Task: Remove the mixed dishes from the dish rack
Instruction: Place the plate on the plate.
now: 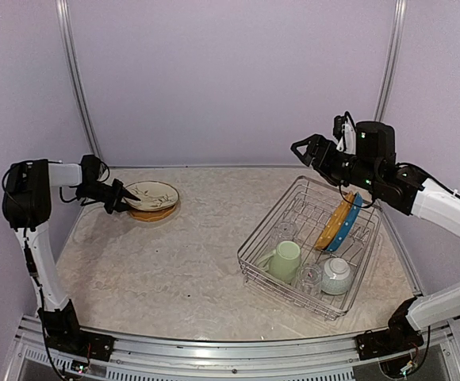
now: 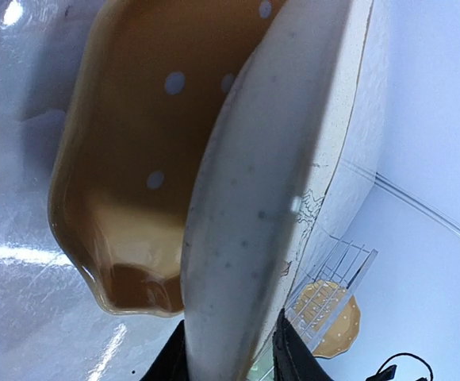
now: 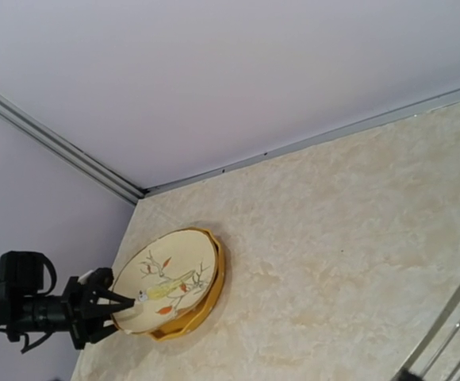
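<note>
Beige marbled tabletop point(image 1: 190, 270) is backed by lavender walls point(image 1: 230, 79). At the far left of the table a cream floral plate point(image 1: 155, 193) is seen lying on a yellow dotted plate point(image 1: 155, 213), the two stacked, well apart from the dish rack point(image 1: 270, 218). The left gripper point(image 1: 128, 195) is held low at the left edge of that stack. In the left wrist view its dark fingers point(image 2: 293, 359) are placed on either side of the cream plate's rim, one above and one below. Whether the rim is clamped or already let go cannot be told.

The silver wire rack is set on the right half of the table, turned at an angle. A second yellow dotted plate point(image 1: 333, 224) and a blue plate point(image 1: 349, 227) are stood on edge side by side in the dividers at its far right. A pale green mug point(image 1: 285, 260) is placed in the near left part of the rack. A clear glass point(image 1: 309, 276) is seen just right of it, and a small white-and-light-blue bowl point(image 1: 337, 275) beside that, near the front right corner.

The right gripper point(image 1: 300, 148) is held in the air above the rack's far corner, jaws spread, nothing between them. The left stack is seen from its wrist camera.
</note>
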You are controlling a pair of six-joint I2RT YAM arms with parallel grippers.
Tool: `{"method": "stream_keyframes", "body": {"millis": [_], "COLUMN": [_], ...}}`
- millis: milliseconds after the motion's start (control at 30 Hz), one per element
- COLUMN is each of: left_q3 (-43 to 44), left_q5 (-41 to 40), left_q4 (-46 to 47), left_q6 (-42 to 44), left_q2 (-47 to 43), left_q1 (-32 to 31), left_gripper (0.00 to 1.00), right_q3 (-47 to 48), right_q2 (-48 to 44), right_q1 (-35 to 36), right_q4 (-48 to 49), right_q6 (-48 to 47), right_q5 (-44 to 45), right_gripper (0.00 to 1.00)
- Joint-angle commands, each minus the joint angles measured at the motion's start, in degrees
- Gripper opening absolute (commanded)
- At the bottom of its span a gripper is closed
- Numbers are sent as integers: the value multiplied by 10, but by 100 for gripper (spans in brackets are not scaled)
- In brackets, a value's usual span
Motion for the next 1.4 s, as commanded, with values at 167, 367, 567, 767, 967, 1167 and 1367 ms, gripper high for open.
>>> {"method": "stream_keyframes", "body": {"millis": [167, 367, 567, 767, 967, 1167, 1367], "left_q3": [28, 36, 40, 41, 29, 7, 2], "left_q5": [-44, -65, -88, -121, -150, -152, -165], "left_q4": [-23, -43, -55, -70, -64, -43, -39], "left_q6": [30, 38, 44, 49, 52, 57, 81], "left_q2": [-21, -28, -33, -42, -72, -132, -193], "left_q1": [-1, 1, 4, 5, 4, -2, -39], "left_gripper": [50, 64, 69, 81, 93, 95, 95], "right_q3": [-25, -32, -37, -44, -36, 1, 21], "right_q2": [-25, -33, -40, -48, -54, -70, -119], "right_q1": [-7, -8, -8, -7, -8, -8, -7], "right_q4": [-10, -11, -12, -11, -61, -184, -314], "right_q6": [-4, -2, 0, 2, -11, -52, -49], "right_q5": [5, 8, 10, 11, 31, 84, 167], "right_gripper": [88, 88, 88, 88, 88, 88, 88]}}
